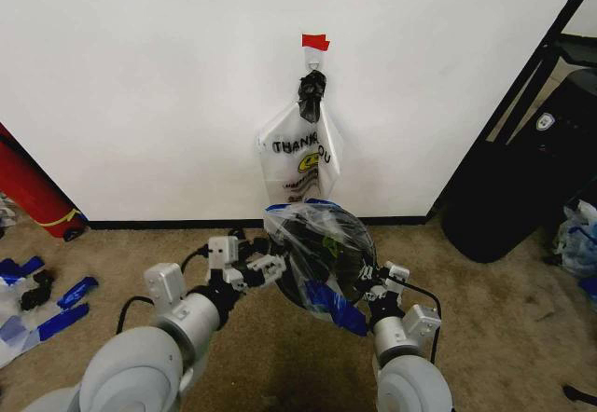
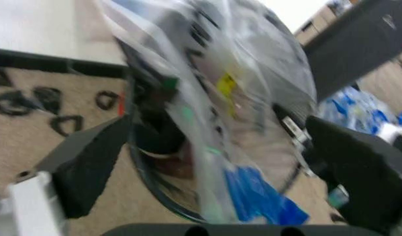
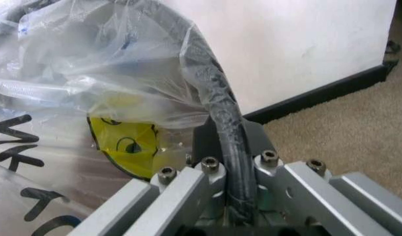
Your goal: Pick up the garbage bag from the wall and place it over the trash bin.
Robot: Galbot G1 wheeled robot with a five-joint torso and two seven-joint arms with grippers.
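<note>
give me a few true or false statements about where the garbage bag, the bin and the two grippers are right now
1. The garbage bag is draped over the trash bin. True.
2. The right gripper is shut on the bin's rim through the plastic. True.
3. The hook on the wall is bare. False: a clear "THANK YOU" bag hangs there under the red tape.
4. The left gripper is parked away from the bin. False: it sits at the bin's left side, fingers open on either side of the bag.
5. The bin stands on tiled floor. False: it is on brown carpet.
</note>
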